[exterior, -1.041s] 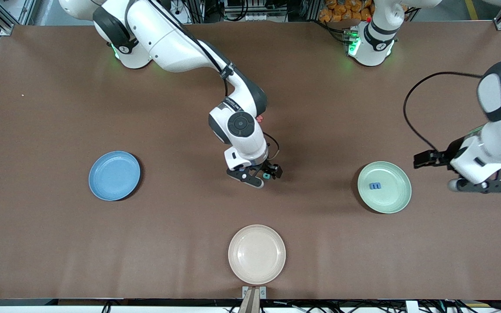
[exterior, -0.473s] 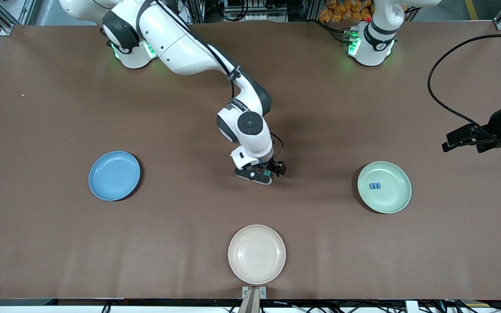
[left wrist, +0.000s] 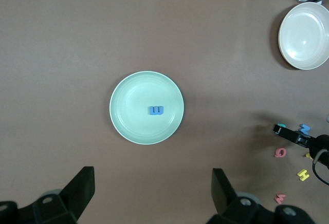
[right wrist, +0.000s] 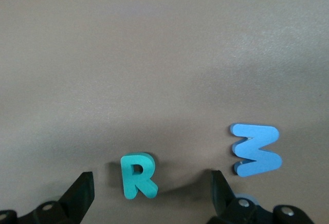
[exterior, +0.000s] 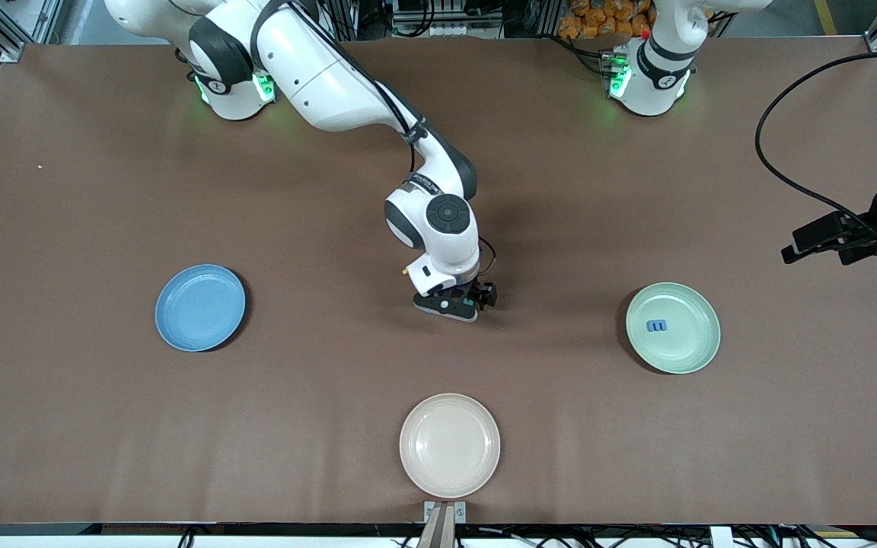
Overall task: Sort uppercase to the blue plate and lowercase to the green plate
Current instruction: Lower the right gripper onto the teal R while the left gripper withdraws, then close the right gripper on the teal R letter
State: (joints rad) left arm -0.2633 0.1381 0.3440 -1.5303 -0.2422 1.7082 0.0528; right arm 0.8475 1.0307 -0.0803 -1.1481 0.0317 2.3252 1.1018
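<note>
My right gripper [right wrist: 150, 175] is open and low over the table's middle, with the teal R [right wrist: 138, 175] lying between its fingers, untouched. The blue M [right wrist: 257, 149] lies just beside it. From the left wrist view I see a red Q [left wrist: 280, 152], a yellow H [left wrist: 304, 174] and a red w [left wrist: 280, 198] close to that gripper; the front view hides them under the right arm. The green plate [exterior: 686, 346] holds a blue three-pronged letter [exterior: 656, 326]. The blue plate [exterior: 200, 307] is bare. My left gripper [left wrist: 152, 175] hangs open and high, beside the green plate.
A cream plate [exterior: 449, 445] sits near the table's front edge, midway along it. The left arm's black cable [exterior: 770, 164] loops over the table at the left arm's end.
The right gripper has come down and settled around the teal R. The left arm has risen and drawn away from the green plate toward its end of the table.
</note>
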